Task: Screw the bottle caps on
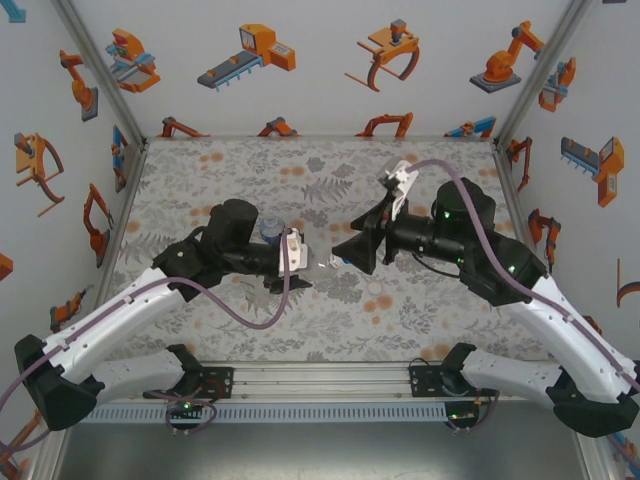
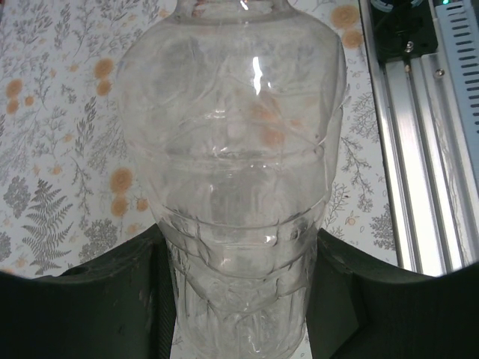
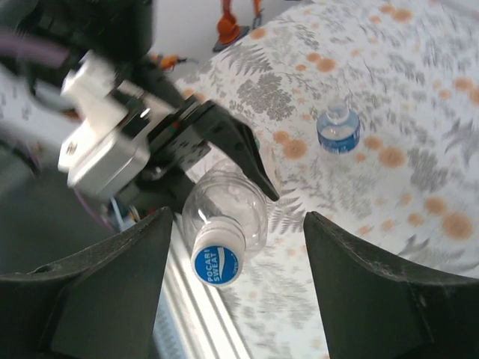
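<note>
1. Left gripper [image 2: 236,235]: you see it clamped on the clear bottle [image 2: 232,149]. The two black fingers [image 2: 97,299] press against the lower body of the bottle from either side. The bottle is held off the table [image 1: 420,310], lying roughly level, with its neck pointing toward the right arm.

2. Cap [image 3: 218,262]: note the white cap with a blue top and white lettering seated on the neck of the held bottle. You cannot tell from these views whether it is threaded fully home.

3. Right gripper [image 3: 238,218]: its jaws stand apart, one on each side of the cap. Neither finger touches the cap; the gap is narrow on one side and wider on the other. It grips nothing.

4. Blue-label bottle [image 3: 338,131]: you find it standing upright on the flowered table, beyond the left arm and well apart from both grippers.

5. In the overhead view the two grippers face each other near the middle of the table, with the held bottle between them.

6. Rail [image 2: 419,149]: the aluminium rail at the near table edge lies beside the held bottle in the left wrist view.
</note>
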Robot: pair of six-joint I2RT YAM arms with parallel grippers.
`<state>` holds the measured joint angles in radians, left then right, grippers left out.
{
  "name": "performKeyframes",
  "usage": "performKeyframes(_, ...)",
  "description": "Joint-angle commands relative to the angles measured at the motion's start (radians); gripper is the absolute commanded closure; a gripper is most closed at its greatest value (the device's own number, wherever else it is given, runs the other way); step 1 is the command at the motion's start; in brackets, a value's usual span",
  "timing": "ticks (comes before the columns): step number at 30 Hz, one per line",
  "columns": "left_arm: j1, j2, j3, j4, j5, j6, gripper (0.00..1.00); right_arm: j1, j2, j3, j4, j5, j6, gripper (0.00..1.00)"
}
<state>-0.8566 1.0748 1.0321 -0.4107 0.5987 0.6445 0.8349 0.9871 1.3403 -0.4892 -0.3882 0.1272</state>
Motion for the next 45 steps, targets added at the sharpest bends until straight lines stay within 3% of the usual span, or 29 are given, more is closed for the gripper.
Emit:
performKeyframes(1, -0.004, -0.015, 0.037, -0.029, 0.060, 0.026, 1.00, 0.006, -0.004, 0.045, -0.064, -0.267, -0.452, 0.35)
performKeyframes(8, -0.007, -0.015, 0.042, -0.046, 0.114, 0.025, 1.00, 0.006, 0.037, 0.114, -0.305, -0.303, -0.774, 0.35)
performKeyframes(21, -0.018, -0.015, 0.046, -0.056, 0.106, 0.015, 1.00, 0.005, 0.038, 0.050, -0.214, -0.357, -0.773, 0.58)
performKeyframes(26, -0.018, -0.005, 0.052, -0.056, 0.101, 0.020, 1.00, 0.006, 0.048, 0.047, -0.206, -0.360, -0.769, 0.59)
performKeyframes(30, -0.018, -0.001, 0.053, -0.051, 0.085, 0.017, 1.00, 0.006, 0.058, 0.042, -0.204, -0.358, -0.720, 0.71)
performKeyframes(34, -0.019, 0.002, 0.046, -0.010, 0.034, -0.007, 1.00, 0.006, 0.048, -0.014, -0.110, -0.253, -0.430, 0.83)
performKeyframes(37, -0.018, 0.001, 0.022, 0.059, -0.009, -0.024, 1.00, 0.005, 0.031, -0.078, -0.028, -0.106, -0.142, 1.00)
performKeyframes(41, -0.019, 0.017, -0.003, 0.141, -0.088, -0.033, 1.00, 0.006, 0.024, -0.135, 0.043, 0.101, 0.319, 1.00)
performKeyframes(45, -0.018, 0.053, 0.016, 0.133, -0.103, -0.016, 1.00, 0.006, 0.062, -0.130, -0.031, 0.247, 0.728, 1.00)
